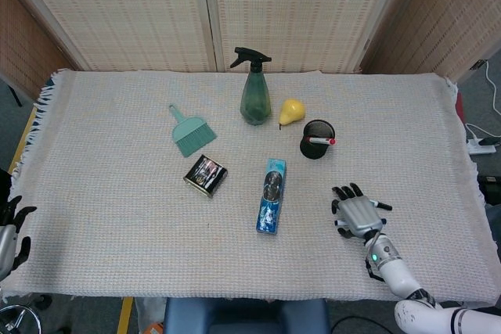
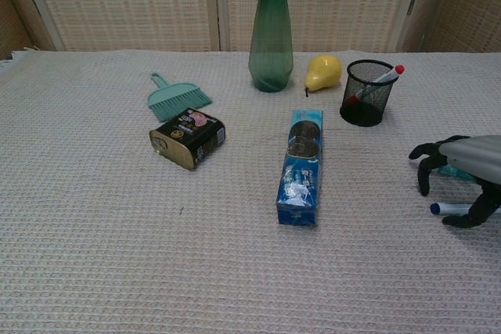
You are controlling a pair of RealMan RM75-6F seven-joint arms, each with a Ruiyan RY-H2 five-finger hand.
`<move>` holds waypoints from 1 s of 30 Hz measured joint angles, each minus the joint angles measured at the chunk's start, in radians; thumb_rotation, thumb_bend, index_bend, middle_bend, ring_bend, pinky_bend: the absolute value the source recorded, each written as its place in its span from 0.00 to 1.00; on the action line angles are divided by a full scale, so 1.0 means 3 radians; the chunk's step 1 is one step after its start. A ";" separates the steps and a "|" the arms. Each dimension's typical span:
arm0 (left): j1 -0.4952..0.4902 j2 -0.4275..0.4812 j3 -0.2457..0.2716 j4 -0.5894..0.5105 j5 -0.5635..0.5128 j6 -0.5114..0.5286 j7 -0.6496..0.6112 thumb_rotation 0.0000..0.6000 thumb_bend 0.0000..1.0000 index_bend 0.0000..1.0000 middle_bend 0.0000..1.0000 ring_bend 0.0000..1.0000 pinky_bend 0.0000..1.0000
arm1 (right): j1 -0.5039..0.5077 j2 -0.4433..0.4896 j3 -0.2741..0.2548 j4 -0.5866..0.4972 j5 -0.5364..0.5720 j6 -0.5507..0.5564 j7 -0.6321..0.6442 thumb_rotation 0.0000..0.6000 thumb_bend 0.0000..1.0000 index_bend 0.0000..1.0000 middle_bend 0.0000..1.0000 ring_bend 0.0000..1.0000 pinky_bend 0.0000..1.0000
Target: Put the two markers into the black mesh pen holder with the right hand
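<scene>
The black mesh pen holder (image 1: 317, 139) (image 2: 368, 93) stands right of the yellow pear, and a red-capped marker (image 1: 321, 140) (image 2: 379, 81) leans inside it. My right hand (image 1: 356, 213) (image 2: 463, 174) hovers palm down over two markers on the cloth near the front right, fingers spread and curved. A white marker with a blue cap (image 2: 448, 208) lies beside the thumb. Only a sliver of the teal marker (image 2: 448, 170) shows under the hand. In the head view one marker end (image 1: 381, 206) pokes out to the right of the hand. My left hand (image 1: 9, 229) hovers open at the table's front left edge.
A green spray bottle (image 1: 254, 91) and a yellow pear (image 1: 291, 111) stand behind the holder. A blue cookie package (image 1: 272, 195) lies left of my right hand. A black tin (image 1: 206, 175) and a teal dustpan brush (image 1: 190, 131) lie further left.
</scene>
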 measured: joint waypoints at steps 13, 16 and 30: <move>0.0004 0.0000 -0.0001 -0.0006 0.0013 0.0014 -0.0002 1.00 0.51 0.22 0.00 0.01 0.27 | 0.0018 -0.0023 -0.0034 0.0042 0.0063 0.0130 -0.0030 1.00 0.23 0.52 0.08 0.11 0.00; 0.0003 0.0001 -0.0001 -0.0007 0.0010 0.0012 0.0003 1.00 0.51 0.22 0.00 0.01 0.27 | 0.0031 -0.0030 -0.0061 0.0065 0.0085 0.0125 -0.0064 1.00 0.23 0.53 0.08 0.11 0.00; 0.0015 0.0012 -0.0011 -0.0009 0.0012 0.0038 -0.0023 1.00 0.51 0.22 0.00 0.01 0.27 | 0.0071 -0.0082 -0.0074 0.0119 0.0101 0.0151 -0.0043 1.00 0.23 0.63 0.12 0.13 0.00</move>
